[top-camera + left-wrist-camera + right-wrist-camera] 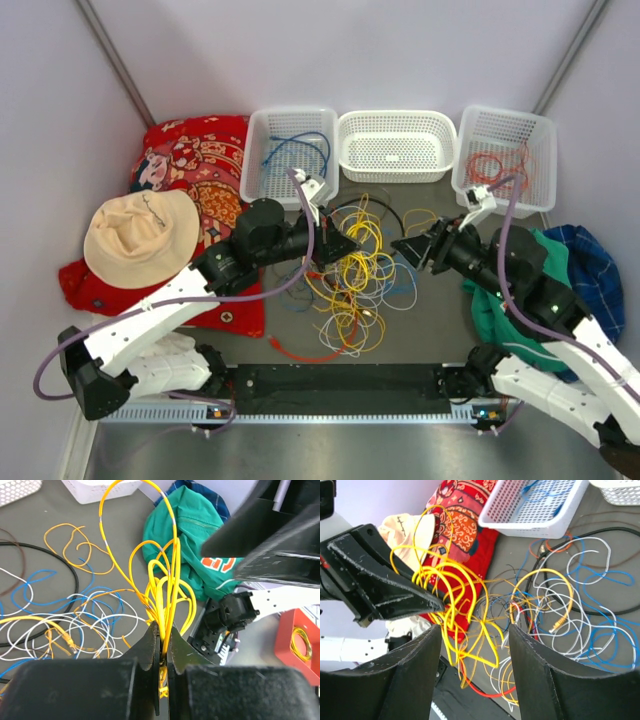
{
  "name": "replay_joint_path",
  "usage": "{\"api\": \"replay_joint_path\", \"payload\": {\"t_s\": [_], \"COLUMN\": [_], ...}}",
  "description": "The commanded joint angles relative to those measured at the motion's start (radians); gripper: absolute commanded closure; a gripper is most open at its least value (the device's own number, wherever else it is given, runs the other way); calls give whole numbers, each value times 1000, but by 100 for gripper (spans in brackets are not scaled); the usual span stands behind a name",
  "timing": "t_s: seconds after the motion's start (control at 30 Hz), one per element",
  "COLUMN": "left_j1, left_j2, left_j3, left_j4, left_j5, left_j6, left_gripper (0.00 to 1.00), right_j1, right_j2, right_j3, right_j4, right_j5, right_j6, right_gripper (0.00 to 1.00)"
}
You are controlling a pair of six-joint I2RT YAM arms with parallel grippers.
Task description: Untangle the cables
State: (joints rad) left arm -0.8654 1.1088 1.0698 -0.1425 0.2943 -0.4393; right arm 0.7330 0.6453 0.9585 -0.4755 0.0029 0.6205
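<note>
- Nearest, a black strip (340,385) is running along the near edge of the table (430,335), between the two arm bases
- Just beyond it, a red-orange cable (310,355) is lying in a shallow curve at the near fringe of the heap
- The cable heap (350,275) is lying mid-table between the two grippers, with yellow, white, blue and black loops crossing over one another
- The left gripper (164,630) is clamping the yellow cables (170,570): its jaws are pressing almost together on the strands, which are rising in tall loops above the fingertips in the wrist view
- The right gripper (475,627) is facing it from the other side of the heap, its jaws standing well apart and gripping nothing; yellow loops are hanging in front of the gap, and whether any is touching a finger cannot be told
- To the left, a cream sun hat (140,230) is resting on a red patterned cloth (200,150); to the right, a green garment (490,310) and a blue cloth (590,265) are lying beneath the right arm
- Farthest off, three white baskets are standing in a row: the left basket (250,165) is holding a blue cable (300,145), the middle basket (395,176) is sitting beside it, and the right basket (505,110) is holding an orange cable (490,165)
</note>
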Motion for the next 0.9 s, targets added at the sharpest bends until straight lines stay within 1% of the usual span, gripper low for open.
{"api": "replay_joint_path", "payload": {"t_s": [0.0, 0.1, 0.3, 0.33, 0.43, 0.5, 0.6, 0.77, 0.87], "left_j1": [-1, -1, -1, -1, -1, -1, -1, -1, -1], "left_j2": [-13, -18, -23, -21, -20, -20, -21, -26, -27], "left_j3": [-7, -11, -27, -30, -31, -31, -31, -31, -31], "left_j4": [64, 64, 61, 61, 63, 64, 64, 63, 63], "left_j5": [62, 63, 65, 66, 65, 65, 66, 63, 63], "left_j6": [-6, -4, -9, -12, -10, -12, -13, -10, -7], "left_gripper": [100, 100, 100, 100, 100, 100, 100, 100, 100], "right_j1": [9, 9, 11, 9, 9, 9, 14, 20, 20], "right_j2": [68, 105, 146, 151, 181, 218, 254, 238, 225], "right_j3": [33, 20, -4, -6, -3, 6, 20, -1, -15], "right_j4": [136, 185, 274, 290, 299, 284, 246, 212, 186], "right_j5": [-89, -125, -188, -198, -225, -262, -302, -264, -239], "right_j6": [-19, -10, 15, 18, 21, 21, 13, -5, -13], "right_gripper": [46, 49, 62, 65, 71, 73, 73, 72, 67]}}
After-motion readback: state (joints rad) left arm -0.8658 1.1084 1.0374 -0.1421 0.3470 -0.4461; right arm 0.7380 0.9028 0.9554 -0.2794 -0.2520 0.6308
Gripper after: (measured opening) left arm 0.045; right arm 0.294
